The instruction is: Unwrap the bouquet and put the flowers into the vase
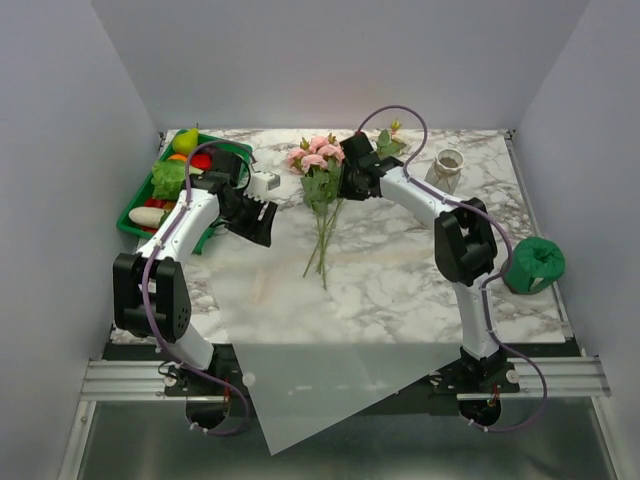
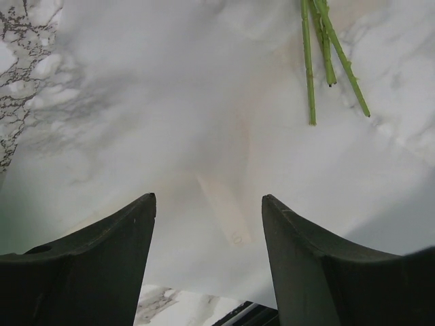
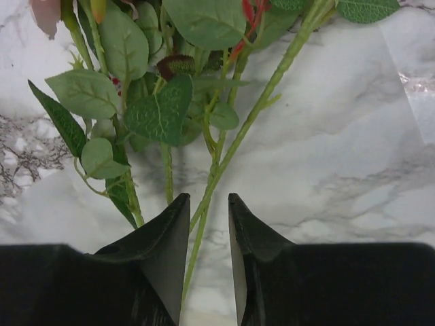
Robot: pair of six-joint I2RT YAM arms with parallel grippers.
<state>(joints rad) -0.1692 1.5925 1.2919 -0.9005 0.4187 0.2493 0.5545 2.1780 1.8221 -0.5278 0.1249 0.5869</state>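
Note:
The bouquet lies unwrapped. Its flowers (image 1: 318, 158) rest on the marble with their stems (image 1: 322, 245) pointing toward me. The white paper (image 1: 330, 340) is spread flat and hangs over the table's front edge, and a cream ribbon (image 1: 260, 288) shows faintly through it from underneath. My left gripper (image 1: 262, 225) hovers open over the paper (image 2: 170, 102), with the ribbon (image 2: 228, 210) below the gap and nothing between the fingers. My right gripper (image 3: 209, 196) is low over the leafy stems (image 3: 160, 109), jaws narrowly apart, and one thin stem (image 3: 198, 242) runs through the gap ungripped. The vase (image 1: 447, 168) stands upright at the back right.
A green tray (image 1: 133, 222) of toy vegetables sits at the back left, beside my left arm. A dark green knotted pouch (image 1: 535, 265) lies at the right edge. White walls close in the table on three sides.

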